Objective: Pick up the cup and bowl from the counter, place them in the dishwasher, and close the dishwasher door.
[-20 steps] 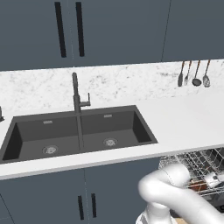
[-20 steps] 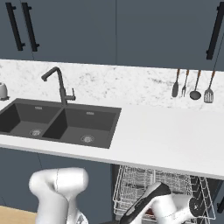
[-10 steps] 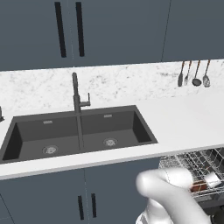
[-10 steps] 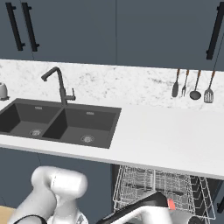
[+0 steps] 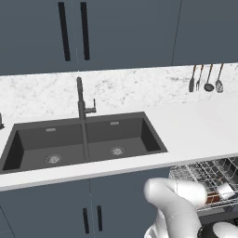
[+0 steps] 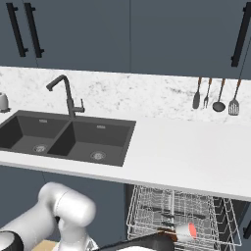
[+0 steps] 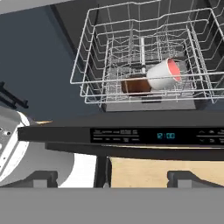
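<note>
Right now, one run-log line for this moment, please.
cup: on its side in rack | dishwasher door: open | gripper: open, empty, above door edge

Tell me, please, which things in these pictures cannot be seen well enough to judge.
- Bowl: a brown shape lies beside the cup in the rack in the hand view; the wires cover it, so its form is unclear.
- Dishwasher door: the hand view shows its top edge; whether it is touched I cannot tell.
- Utensils on the wall: too small to name each.
- Object at the counter's left edge: cut off in the right base view.
</note>
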